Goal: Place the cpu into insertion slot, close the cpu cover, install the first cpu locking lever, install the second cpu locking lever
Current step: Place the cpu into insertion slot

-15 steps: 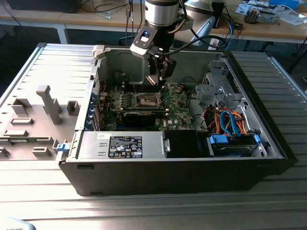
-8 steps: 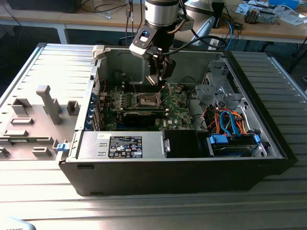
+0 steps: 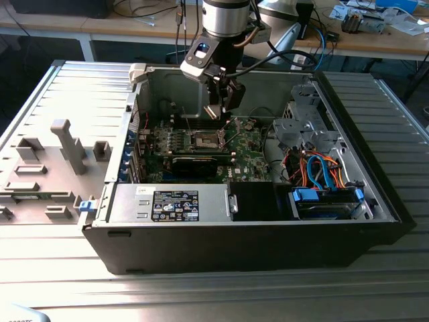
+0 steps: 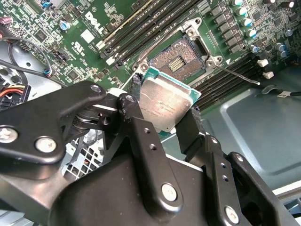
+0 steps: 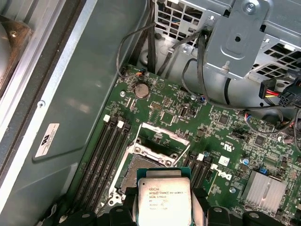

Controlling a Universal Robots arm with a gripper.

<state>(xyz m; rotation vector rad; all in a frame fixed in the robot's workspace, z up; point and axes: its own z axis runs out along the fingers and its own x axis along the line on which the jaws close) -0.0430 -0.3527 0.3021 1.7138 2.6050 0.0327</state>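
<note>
My gripper [image 4: 164, 101] is shut on the cpu [image 4: 162, 104], a flat square chip with a dull silver top and green rim, its two black fingers [image 4: 135, 113] pressing on opposite edges. In the exterior view the gripper [image 3: 216, 109] hangs inside the open computer case, a little above the insertion slot [image 3: 204, 139]. The slot [image 5: 141, 172] lies open with its gold contacts bare, just beyond the held cpu [image 5: 163, 197]. The cpu cover [image 5: 164, 133], a silvery frame, stands tilted up at the slot's far edge. A thin locking lever [image 4: 240, 76] sticks out beside the slot [image 4: 181, 59].
Black memory slots [image 5: 106, 155] flank the socket. The power supply box [image 3: 177, 201] lines the case's near wall. A metal drive cage [image 3: 301, 121] and orange and blue cables [image 3: 315, 164] fill the exterior view's right. A grey fixture plate [image 3: 47, 168] lies outside the case.
</note>
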